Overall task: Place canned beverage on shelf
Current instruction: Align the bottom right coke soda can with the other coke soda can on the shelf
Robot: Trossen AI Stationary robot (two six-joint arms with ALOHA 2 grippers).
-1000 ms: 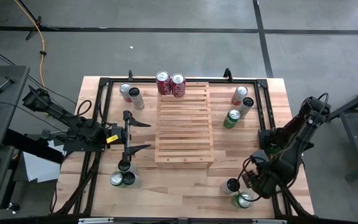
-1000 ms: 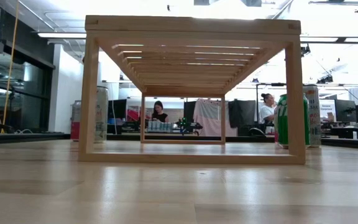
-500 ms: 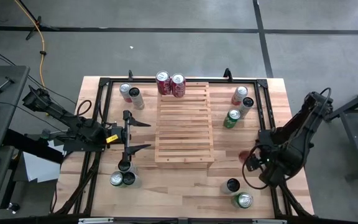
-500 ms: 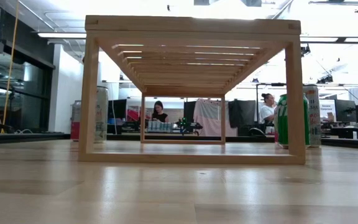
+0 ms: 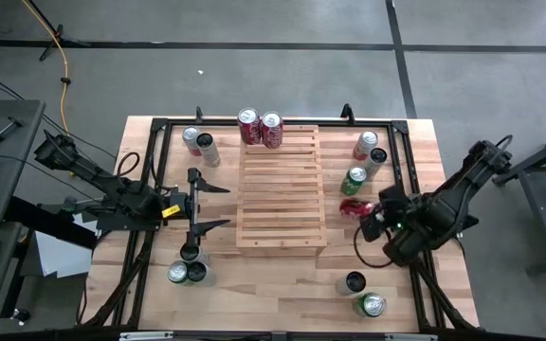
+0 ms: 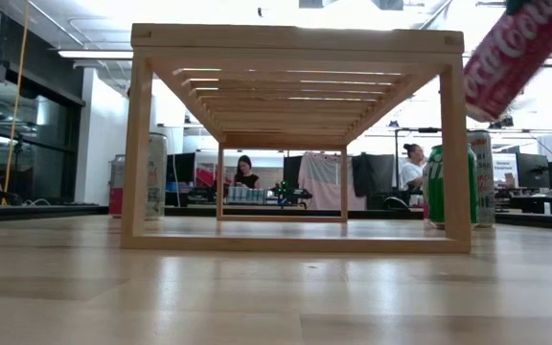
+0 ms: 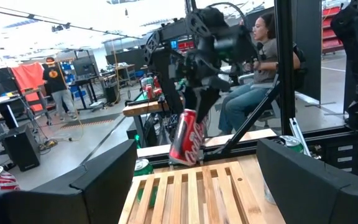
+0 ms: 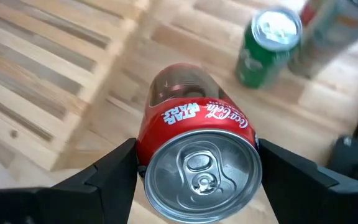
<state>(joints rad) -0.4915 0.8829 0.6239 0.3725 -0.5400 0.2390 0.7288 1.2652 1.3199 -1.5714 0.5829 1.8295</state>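
High view: the right arm reaches in from the 3 o'clock edge of the surface [image 5: 282, 294], bent at the elbow, its wrist turned toward the shelf [image 5: 282, 189]. The right gripper [image 5: 366, 210] sits just off the shelf's 3 o'clock side, its fingers [image 8: 110, 174] pinching a red can [image 5: 353, 207] across the body. The can lies tilted, off the surface, close beside the shelf's edge but not over the slats. In the right wrist view its silver top with the pull tab faces the camera and the red side bears white lettering; in the low view it hangs slanted at the upper right, above the level of the shelf top.

The left arm waits at 9 o'clock, stretched level toward the shelf, its gripper [image 5: 212, 206] with fingers spread and nothing between them.

The shelf is a light-wood rack of parallel slats on four legs. Two red cans [image 5: 260, 128] stand at its 12 o'clock end. A green can [image 5: 353, 180] stands just toward 12 o'clock from the held can.

The right gripper is largely hidden by the arm's wrist and cables from above, and in the low view the held can is cut off at the frame's top corner, with the gripper almost out of sight.
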